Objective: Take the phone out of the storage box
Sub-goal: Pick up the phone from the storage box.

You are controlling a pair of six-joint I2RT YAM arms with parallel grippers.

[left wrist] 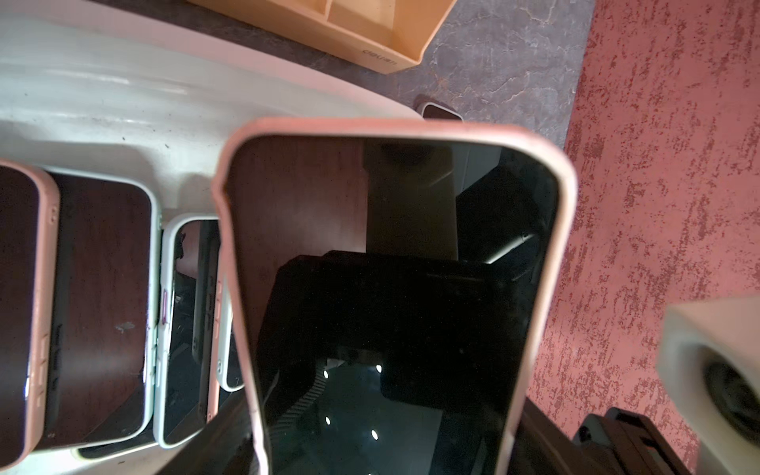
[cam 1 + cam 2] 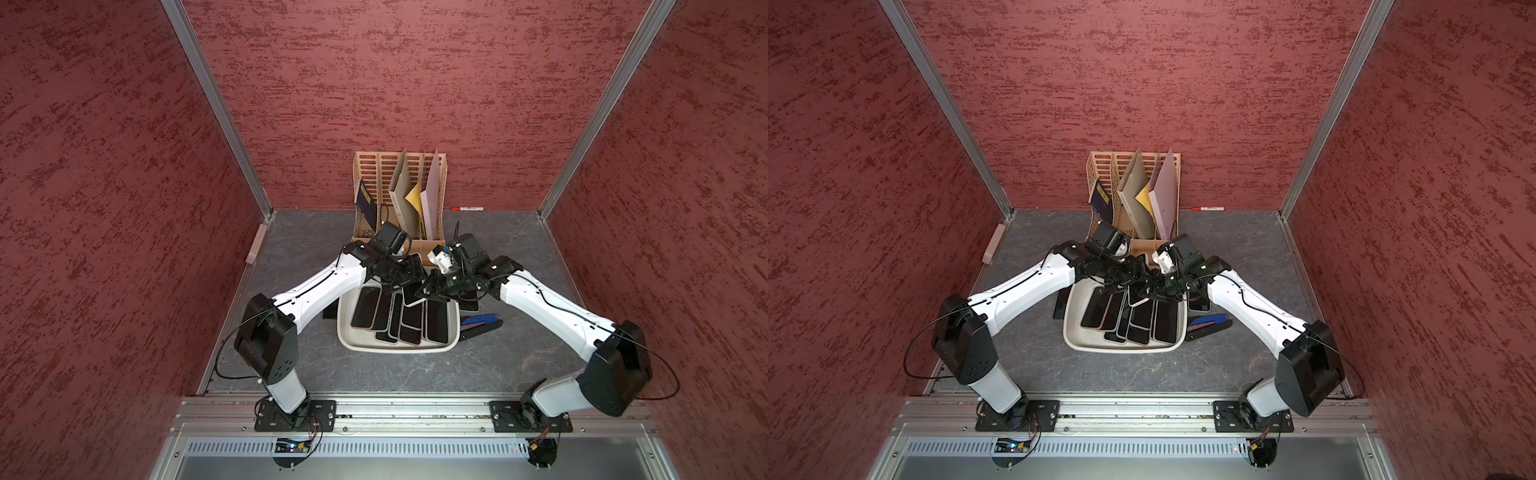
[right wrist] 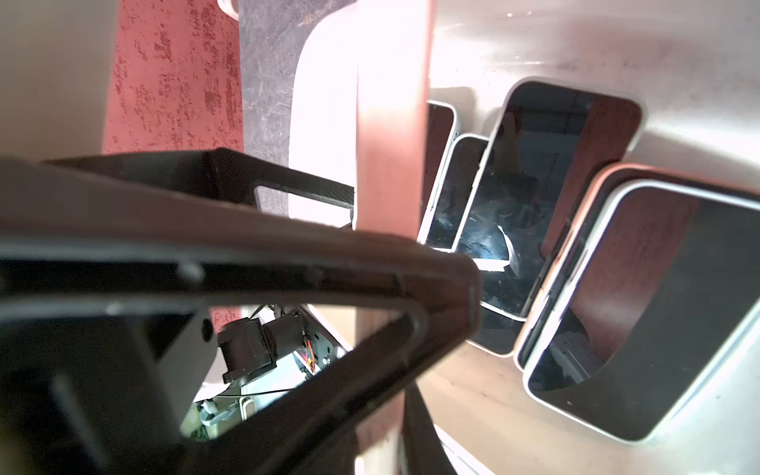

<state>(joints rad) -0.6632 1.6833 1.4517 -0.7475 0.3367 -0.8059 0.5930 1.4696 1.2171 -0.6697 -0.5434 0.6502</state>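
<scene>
Above the far end of the storage box [image 2: 399, 348], the left claw [image 2: 405, 286] clamps the pink-cased phone [image 1: 390, 288] across its width; the right claw [image 2: 423, 291] pinches its edge.

storage box [image 2: 397, 348]: far rim hidden | phone [image 1: 390, 288]: lower end cropped

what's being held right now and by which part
The pink-cased phone, raised above the storage box. The right gripper pinches it front and back by one long side; the left gripper seems to straddle its end.
</scene>
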